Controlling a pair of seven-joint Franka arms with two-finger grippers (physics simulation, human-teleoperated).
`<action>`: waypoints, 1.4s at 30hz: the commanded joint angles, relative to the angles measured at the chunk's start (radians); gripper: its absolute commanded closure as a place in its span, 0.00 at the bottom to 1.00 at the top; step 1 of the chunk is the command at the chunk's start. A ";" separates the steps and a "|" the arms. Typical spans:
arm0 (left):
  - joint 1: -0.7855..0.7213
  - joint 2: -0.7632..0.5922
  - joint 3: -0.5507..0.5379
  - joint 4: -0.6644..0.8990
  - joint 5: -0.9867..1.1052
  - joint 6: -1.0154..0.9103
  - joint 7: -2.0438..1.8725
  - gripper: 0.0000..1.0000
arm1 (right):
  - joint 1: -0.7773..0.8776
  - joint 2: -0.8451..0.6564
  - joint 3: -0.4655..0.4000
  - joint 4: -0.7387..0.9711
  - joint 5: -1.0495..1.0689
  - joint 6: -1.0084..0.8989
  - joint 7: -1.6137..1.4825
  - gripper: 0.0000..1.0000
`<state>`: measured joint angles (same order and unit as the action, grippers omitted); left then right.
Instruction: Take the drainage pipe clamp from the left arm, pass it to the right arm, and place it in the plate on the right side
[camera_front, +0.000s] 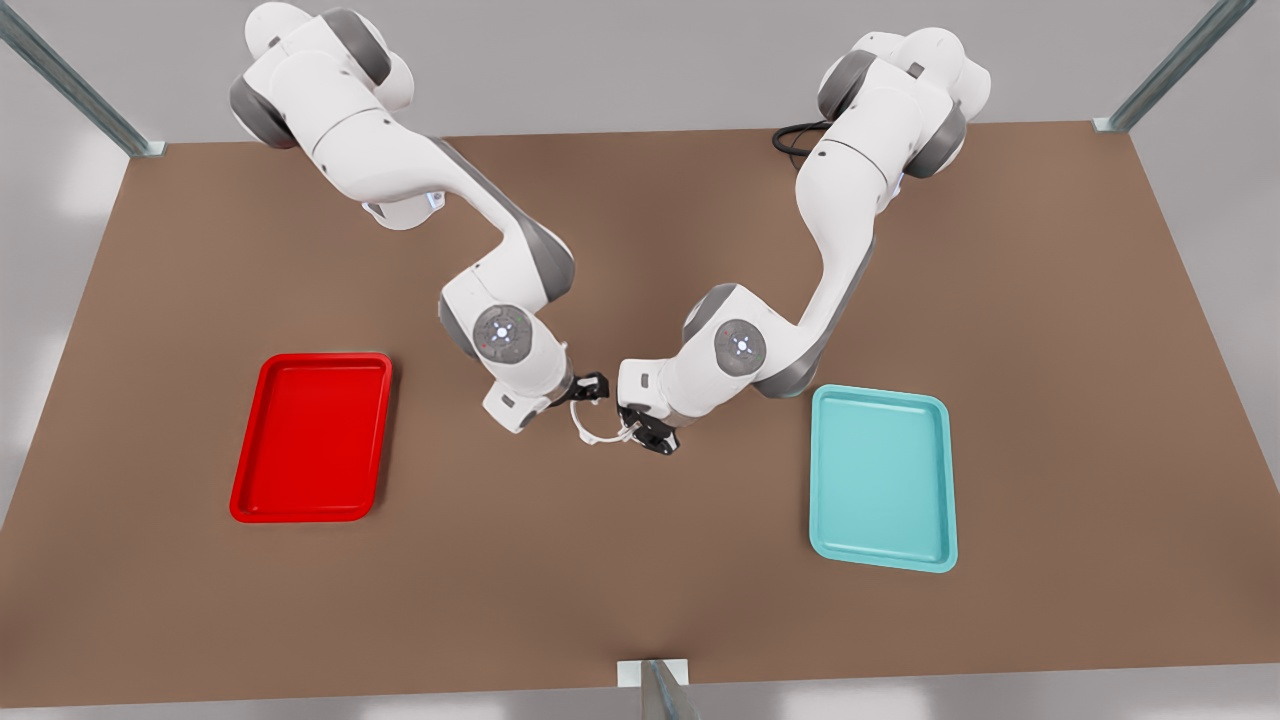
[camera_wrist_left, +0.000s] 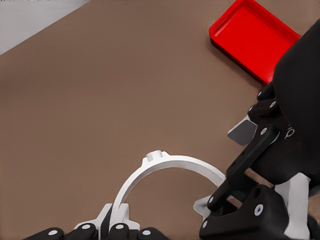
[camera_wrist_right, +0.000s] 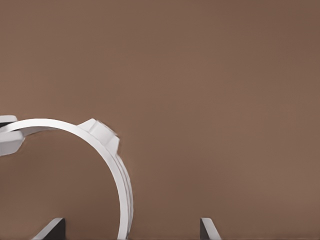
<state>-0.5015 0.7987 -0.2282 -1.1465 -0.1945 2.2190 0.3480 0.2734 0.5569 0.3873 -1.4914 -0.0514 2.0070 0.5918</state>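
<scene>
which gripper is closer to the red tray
Right. The right gripper is on the red tray's side of the drainage pipe clamp; the left gripper, holding the clamp, is farther off, toward the teal tray.

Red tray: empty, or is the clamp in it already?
Empty: the red tray shows bare floor. The drainage pipe clamp is mid-table, gripped by the left claw, with the open right claw at its other end.

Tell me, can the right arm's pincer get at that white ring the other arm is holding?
Probably yes. The right pincer is open, and the drainage pipe clamp's arc appears to pass between its fingers with nothing in the way. The left pincer grips only the far end.
</scene>
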 joint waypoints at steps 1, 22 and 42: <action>0.000 -0.004 0.000 0.001 -0.006 -0.002 0.163 0.79 | 0.000 0.000 -0.001 -0.021 -0.001 0.067 0.063 0.00; 0.093 -0.085 0.001 -0.001 0.007 -0.222 0.143 0.00 | -0.026 -0.005 -0.001 -0.059 -0.007 0.170 0.045 0.79; 0.400 -0.629 0.222 -0.302 0.211 -0.618 -0.374 0.00 | -0.763 -0.126 0.004 -0.463 -0.145 0.236 -0.604 0.79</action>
<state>-0.0992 0.1572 -0.0049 -1.4570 0.0126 1.6051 0.2152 -0.4626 0.4184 0.3904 -1.9585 -0.1910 2.2154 0.4390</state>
